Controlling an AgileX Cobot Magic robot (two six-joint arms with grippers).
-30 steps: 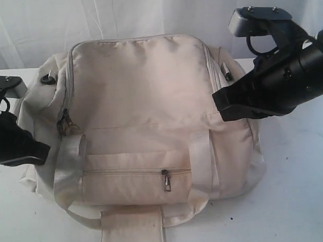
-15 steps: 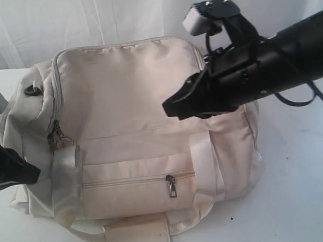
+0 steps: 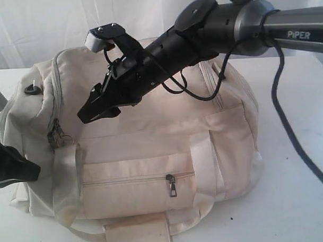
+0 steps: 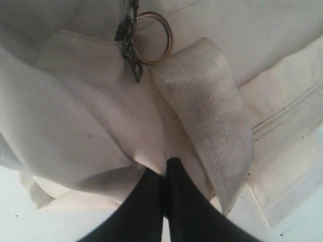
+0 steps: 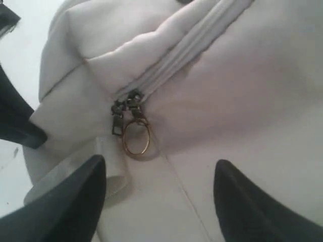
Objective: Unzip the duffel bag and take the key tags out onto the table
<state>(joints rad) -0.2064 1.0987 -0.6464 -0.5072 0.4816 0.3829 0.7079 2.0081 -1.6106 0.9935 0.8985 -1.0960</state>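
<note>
Closed-zip bag [image 3: 152, 153] on bench [image 3: 297, 201]; no key tags in sight, presumably inside. Ringed zip pull [image 5: 133, 133] at bag's left end. Right tool [image 5: 159, 169]: swung over from bag's right end, spread from shut to wide, now nearing pull, still short of it. Left tool [image 4: 166, 169]: pinched narrow against bag's left-end cloth, hold on it unclear. Unzipping not begun; closing on pull probably next.

R arm [image 3: 201, 34] reaches across middle, R gripper [image 5: 160, 174] jaws wide; L gripper [image 4: 166, 169] jaws together.
</note>
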